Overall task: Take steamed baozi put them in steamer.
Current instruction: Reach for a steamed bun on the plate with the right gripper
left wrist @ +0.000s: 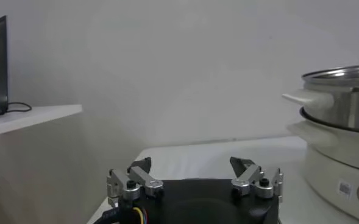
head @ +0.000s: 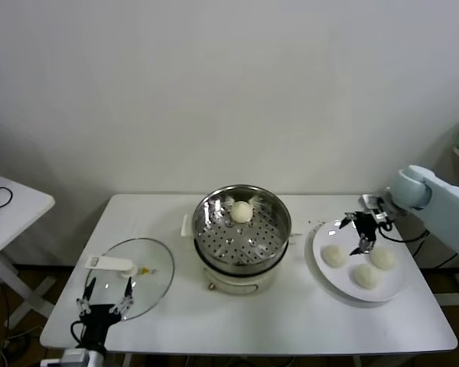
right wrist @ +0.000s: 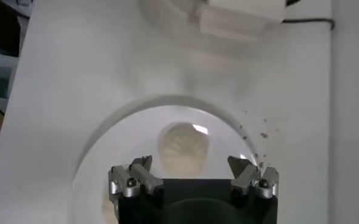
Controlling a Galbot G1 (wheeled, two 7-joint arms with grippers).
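1. One steamed baozi [head: 241, 212] lies on the perforated floor of the steamer [head: 279, 229], toward its rear wall.
2. Three more baozi sit on the white plate [head: 325, 267] to the right of the steamer: one on the left [head: 334, 256], one on the right [head: 382, 258], one nearest the front edge [head: 366, 276].
3. The steamer rests on a cream-white pot base [head: 241, 281] at the centre of the tabletop [head: 291, 321].
4. My right pincer [head: 361, 233] hangs over the rear part of the plate, jaws spread wide and gripping nothing. In the right wrist view a baozi [right wrist: 183, 145] lies on the plate just ahead of the fingertips [right wrist: 144, 164].
5. My left pincer [head: 105, 297] is parked at the front left edge of the tabletop, jaws open and empty, next to the glass lid [head: 149, 279] with its white handle [head: 111, 264].
6. A small label [left wrist: 345, 189] shows on the pot base in the left wrist view; its writing cannot be read.
7. The tabletop is white. A plain pale wall [head: 214, 92] stands behind it. A second white table [head: 19, 206] stands to the left with a dark cable on it.
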